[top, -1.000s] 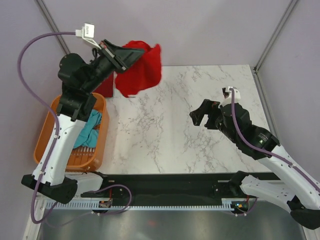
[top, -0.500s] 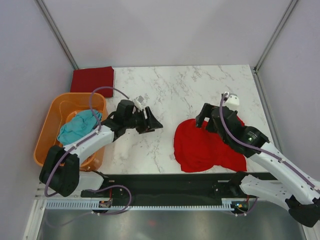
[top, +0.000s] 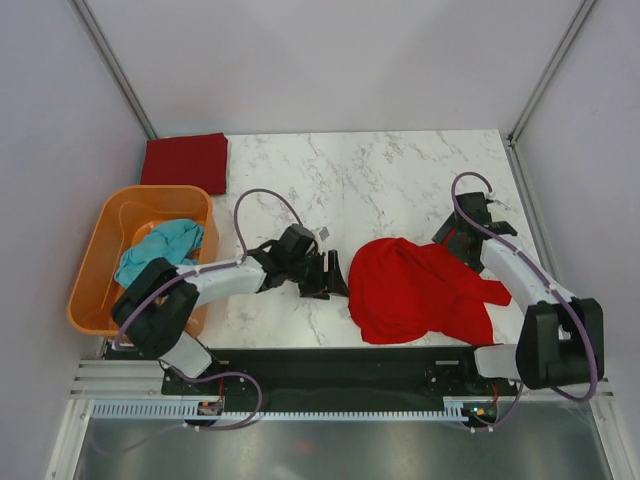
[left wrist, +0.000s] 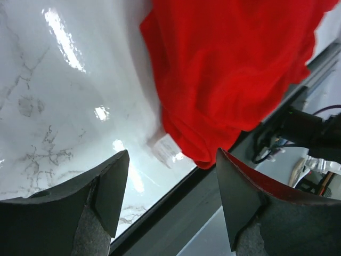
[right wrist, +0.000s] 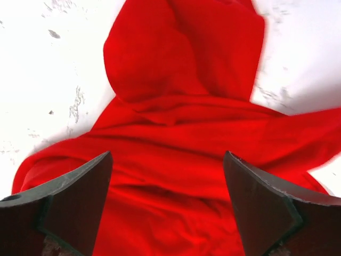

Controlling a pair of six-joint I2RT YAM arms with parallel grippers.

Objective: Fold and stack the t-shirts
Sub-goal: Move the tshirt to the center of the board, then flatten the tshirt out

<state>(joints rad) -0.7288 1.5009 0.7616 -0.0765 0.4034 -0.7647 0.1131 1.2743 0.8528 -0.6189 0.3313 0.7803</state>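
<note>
The bright red t-shirt (top: 415, 290) lies crumpled on the marble table near its front edge, right of centre. In the left wrist view the red cloth (left wrist: 229, 69) shows a small white label (left wrist: 166, 149) at its hem. My left gripper (top: 335, 280) stands open just left of the shirt, its jaws (left wrist: 171, 160) empty and apart from the cloth. Over the shirt's right side, my right gripper (top: 455, 240) is open, with red folds (right wrist: 181, 133) below the spread fingers (right wrist: 168, 157). A maroon t-shirt (top: 185, 160) lies folded at the back left. The teal t-shirt (top: 155, 255) is bunched in the basket.
An orange plastic basket (top: 95, 270) stands at the table's left edge. The black front rail (top: 350, 362) runs right below the red shirt. Grey walls enclose the table on three sides.
The left gripper held the red shirt up at the back left, then came down, let it go and opened. The shirt now lies at front right, and the right gripper has moved over it.
</note>
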